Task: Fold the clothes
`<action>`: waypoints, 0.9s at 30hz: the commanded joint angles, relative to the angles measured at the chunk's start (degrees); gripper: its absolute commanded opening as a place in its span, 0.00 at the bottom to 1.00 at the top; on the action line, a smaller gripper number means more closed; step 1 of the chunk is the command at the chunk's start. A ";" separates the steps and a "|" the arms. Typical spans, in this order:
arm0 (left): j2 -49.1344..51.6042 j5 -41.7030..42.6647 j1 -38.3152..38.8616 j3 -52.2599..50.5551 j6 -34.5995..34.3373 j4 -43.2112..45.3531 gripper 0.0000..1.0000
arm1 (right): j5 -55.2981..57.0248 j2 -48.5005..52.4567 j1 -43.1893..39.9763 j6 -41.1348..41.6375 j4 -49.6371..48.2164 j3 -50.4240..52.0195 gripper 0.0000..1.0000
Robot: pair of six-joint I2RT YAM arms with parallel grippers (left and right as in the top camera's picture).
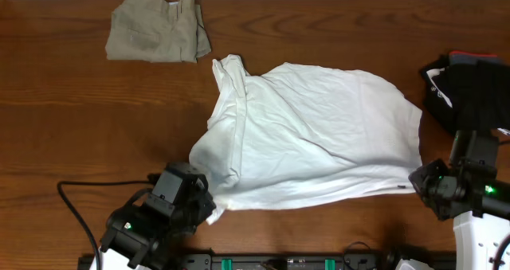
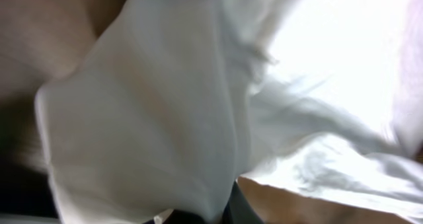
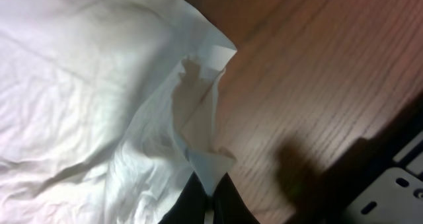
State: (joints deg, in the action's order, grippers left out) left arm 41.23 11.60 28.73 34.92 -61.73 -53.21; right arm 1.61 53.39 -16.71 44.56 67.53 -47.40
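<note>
White T-shirt (image 2: 165, 118) filled nearly whole frame, close to lens, blurred. Deep folds ran top to bottom through centre; upper right blown out bright. Brown table (image 2: 59, 26) showed upper left, another sliver low, right of centre. Left gripper (image 2: 225, 211): only dark sliver visible at bottom edge, cloth gathered down into it, jaws clamped.

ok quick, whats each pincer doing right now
left pincer: closed, gripping the white T-shirt at its near left corner
right pincer: closed, pinching the white T-shirt's hem at its near right corner
</note>
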 commanded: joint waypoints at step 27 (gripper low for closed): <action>18.01 -24.85 0.07 1.70 5.38 35.67 0.06 | 5.49 7.02 -0.37 3.13 -10.43 -0.85 0.04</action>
State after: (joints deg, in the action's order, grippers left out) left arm 57.52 -7.18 28.73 35.24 -58.00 -18.59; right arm 3.92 58.72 -16.71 45.69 57.41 -47.57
